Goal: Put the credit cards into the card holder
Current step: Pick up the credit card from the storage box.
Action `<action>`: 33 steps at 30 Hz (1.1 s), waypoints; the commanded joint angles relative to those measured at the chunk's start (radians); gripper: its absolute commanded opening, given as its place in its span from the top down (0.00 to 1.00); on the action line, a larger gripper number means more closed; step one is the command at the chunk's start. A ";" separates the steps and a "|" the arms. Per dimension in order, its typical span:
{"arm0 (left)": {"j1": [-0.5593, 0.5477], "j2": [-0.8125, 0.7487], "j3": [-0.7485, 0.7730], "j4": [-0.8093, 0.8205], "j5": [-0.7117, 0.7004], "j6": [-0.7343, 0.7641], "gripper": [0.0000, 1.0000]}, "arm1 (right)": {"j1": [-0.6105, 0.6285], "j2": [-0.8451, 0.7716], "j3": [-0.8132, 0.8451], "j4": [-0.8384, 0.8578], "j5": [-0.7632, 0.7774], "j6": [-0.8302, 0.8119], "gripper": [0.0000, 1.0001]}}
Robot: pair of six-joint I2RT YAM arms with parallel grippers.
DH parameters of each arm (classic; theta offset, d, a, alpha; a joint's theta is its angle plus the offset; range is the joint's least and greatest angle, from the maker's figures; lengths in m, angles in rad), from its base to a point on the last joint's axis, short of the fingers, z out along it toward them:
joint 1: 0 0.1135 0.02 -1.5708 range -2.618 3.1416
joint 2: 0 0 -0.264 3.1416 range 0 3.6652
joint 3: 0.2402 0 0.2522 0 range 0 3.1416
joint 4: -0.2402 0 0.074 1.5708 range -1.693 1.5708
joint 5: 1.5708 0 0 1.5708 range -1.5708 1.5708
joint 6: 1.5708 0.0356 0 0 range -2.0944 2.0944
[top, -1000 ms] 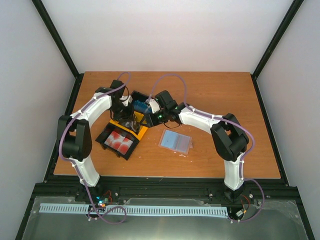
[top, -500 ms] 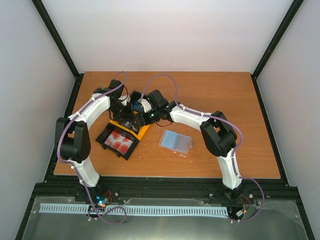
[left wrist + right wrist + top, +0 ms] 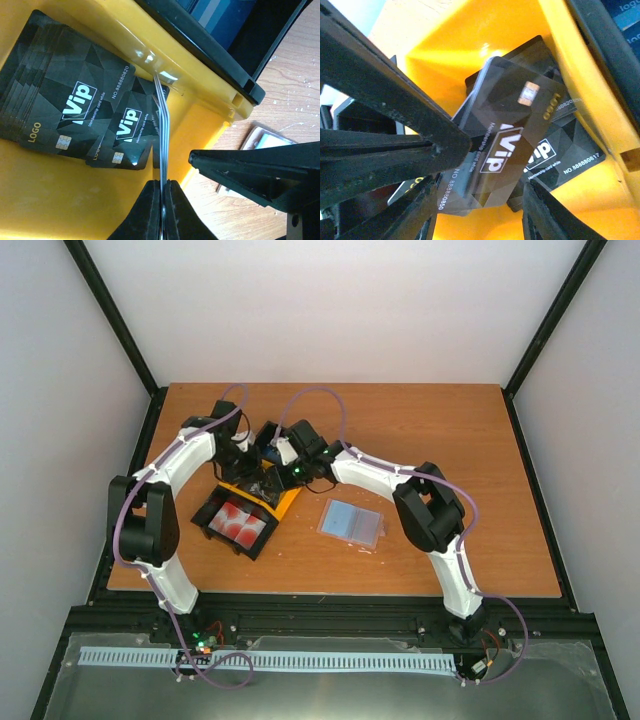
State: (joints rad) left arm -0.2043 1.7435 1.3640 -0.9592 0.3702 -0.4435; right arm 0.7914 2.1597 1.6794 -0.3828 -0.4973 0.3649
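Our left arm [image 3: 185, 455] and right arm [image 3: 372, 473] in white shells, black joints [image 3: 430, 517], lilac cables [image 3: 318, 392] looping alongside, matte black end effector fingers [image 3: 139, 216]

Black cards [image 3: 75, 100]: "Vip" print, fanned pile at left of left wrist view; a few raised edge-on at centre.
Red cards [image 3: 240, 523]: flat, left of centre, top view.
Holder [image 3: 351, 523]: flat, near centre.

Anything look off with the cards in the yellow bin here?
Yes. The left gripper has its fingers shut on what looks like several black cards at once, edges splaying apart, standing edge-on over the yellow bin.
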 commanded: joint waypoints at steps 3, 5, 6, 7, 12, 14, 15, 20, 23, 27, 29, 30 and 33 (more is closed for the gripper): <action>0.004 -0.061 0.017 -0.012 0.066 -0.009 0.99 | 0.015 0.047 0.028 -0.078 0.162 0.004 0.55; 0.003 -0.062 0.017 -0.020 0.060 -0.006 0.99 | 0.016 0.045 0.030 -0.083 0.185 0.006 0.55; 0.003 -0.064 0.016 -0.023 0.055 -0.004 0.99 | 0.017 0.044 0.031 -0.084 0.193 0.006 0.56; 0.003 -0.065 0.015 -0.028 0.051 -0.001 0.99 | 0.017 0.042 0.030 -0.084 0.199 0.005 0.56; 0.003 -0.064 0.020 -0.050 0.033 0.022 0.99 | 0.017 0.031 0.027 -0.073 0.202 0.002 0.57; 0.003 -0.063 0.020 -0.057 0.020 0.025 0.99 | 0.017 0.026 0.026 -0.068 0.201 0.001 0.57; 0.004 -0.064 0.020 -0.061 0.012 0.028 0.99 | 0.017 0.023 0.027 -0.067 0.198 0.001 0.57; 0.003 -0.059 0.004 -0.066 -0.018 0.035 0.99 | 0.017 -0.003 0.014 -0.049 0.169 -0.006 0.57; 0.003 -0.058 -0.013 -0.062 -0.028 0.036 0.99 | 0.017 -0.028 -0.011 -0.033 0.159 -0.013 0.57; 0.003 -0.059 -0.010 -0.076 -0.087 0.017 0.99 | 0.017 -0.067 -0.043 -0.016 0.157 -0.013 0.57; 0.003 -0.064 0.003 -0.090 -0.153 0.002 0.99 | 0.017 -0.086 -0.057 -0.005 0.162 -0.010 0.57; 0.003 -0.069 0.011 -0.097 -0.191 -0.006 0.99 | 0.016 -0.094 -0.061 0.000 0.163 -0.010 0.57; 0.003 -0.086 0.043 -0.109 -0.255 -0.030 0.99 | 0.015 -0.111 -0.062 0.008 0.162 -0.005 0.56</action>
State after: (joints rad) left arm -0.2008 1.7084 1.3495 -1.0073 0.2497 -0.4389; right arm 0.8055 2.1166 1.6230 -0.4145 -0.3325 0.3630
